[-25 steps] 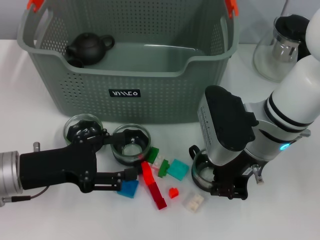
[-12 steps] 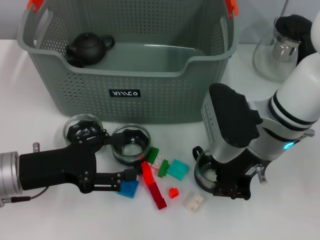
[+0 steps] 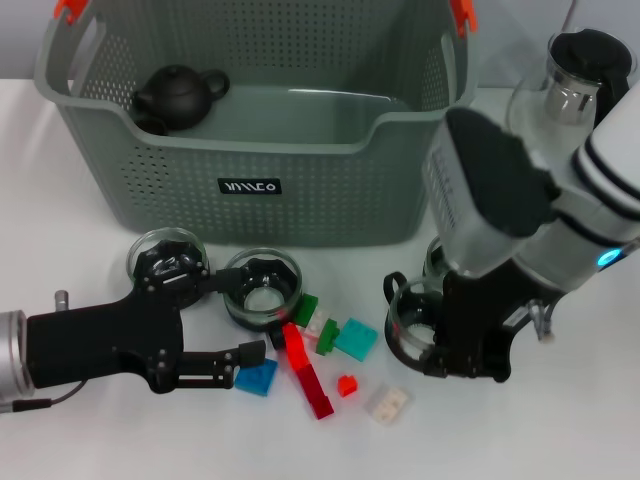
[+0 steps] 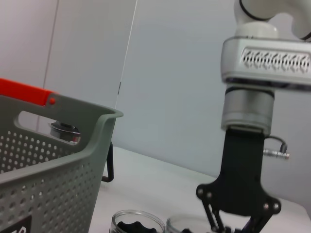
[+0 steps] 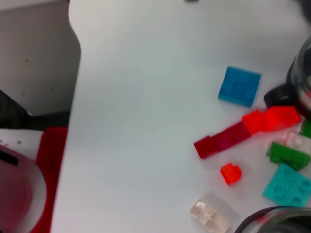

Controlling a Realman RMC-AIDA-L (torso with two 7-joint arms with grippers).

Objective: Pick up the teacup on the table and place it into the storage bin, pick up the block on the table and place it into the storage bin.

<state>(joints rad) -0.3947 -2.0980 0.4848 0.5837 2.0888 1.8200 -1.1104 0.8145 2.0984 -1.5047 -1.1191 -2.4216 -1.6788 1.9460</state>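
Observation:
The grey-green storage bin (image 3: 250, 150) stands at the back, with a black teapot (image 3: 180, 92) inside. My right gripper (image 3: 455, 350) is shut on a glass teacup (image 3: 405, 320) with a black handle and holds it just above the table, in front of the bin's right corner. Loose blocks lie mid-table: blue (image 3: 257, 378), long red (image 3: 308, 378), teal (image 3: 355, 338), green (image 3: 305, 310), small red (image 3: 346, 385), clear (image 3: 387, 403). My left gripper (image 3: 243, 315) is open at the front left, its lower finger beside the blue block. The right wrist view shows the blue block (image 5: 239, 86).
Two more glass cups (image 3: 168, 255) (image 3: 262, 285) stand in front of the bin, by my left gripper. A glass pitcher (image 3: 570, 90) with a black lid stands at the back right. The bin's rim (image 4: 73, 145) shows in the left wrist view.
My right gripper has risen and moved a little toward the bin with the teacup in it. My left gripper has drawn back slightly to the left, off the blue block.

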